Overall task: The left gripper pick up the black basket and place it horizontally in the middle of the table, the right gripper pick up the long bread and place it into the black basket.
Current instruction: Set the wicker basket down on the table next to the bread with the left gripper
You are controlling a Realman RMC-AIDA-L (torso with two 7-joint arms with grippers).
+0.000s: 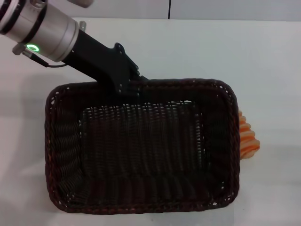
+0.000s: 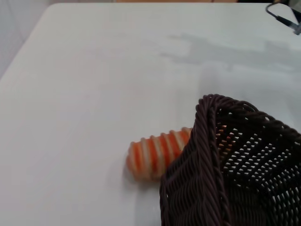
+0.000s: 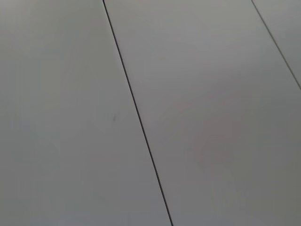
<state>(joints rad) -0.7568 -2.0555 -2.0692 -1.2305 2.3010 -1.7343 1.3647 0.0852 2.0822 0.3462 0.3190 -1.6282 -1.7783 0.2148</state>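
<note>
The black basket point(image 1: 61, 141) fills the middle of the head view, long side running left to right, open side up and empty. My left gripper point(image 1: 133, 87) reaches down from the upper left and is shut on the basket's far rim. The basket looks raised above the table point(image 1: 211, 47). The long bread point(image 1: 247, 139) lies on the table at the basket's right end, mostly hidden behind it. In the left wrist view a basket corner point(image 2: 202, 165) overlaps one end of the bread point(image 2: 153, 153). My right gripper is out of view.
White tabletop point(image 2: 94, 70) stretches beyond and to both sides of the basket. A small dark part point(image 2: 284, 16) shows at the far table edge in the left wrist view. The right wrist view shows only grey panels with thin dark seams point(image 3: 136, 113).
</note>
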